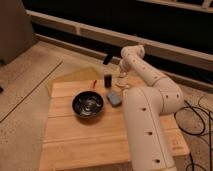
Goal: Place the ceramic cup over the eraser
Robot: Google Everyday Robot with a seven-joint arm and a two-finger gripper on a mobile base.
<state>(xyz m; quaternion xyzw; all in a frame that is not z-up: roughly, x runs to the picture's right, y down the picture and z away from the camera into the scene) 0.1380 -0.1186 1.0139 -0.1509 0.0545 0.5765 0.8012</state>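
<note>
A robot test space, more lab than home.
A slatted wooden table point(75, 145) stands on a bare speckled floor point(25, 80). Black cables point(197, 117) lie loose at the right, and pale rails point(75, 25) run along the dark back wall. A white arm point(150, 80) reaches the table's far edge, its gripper point(121, 75) closed at the ceramic cup point(121, 81).

White arm point(148, 73) folds up from the base, elbow high, wrist angled down; claw point(121, 76) low at the far end, fingers closed.
</note>
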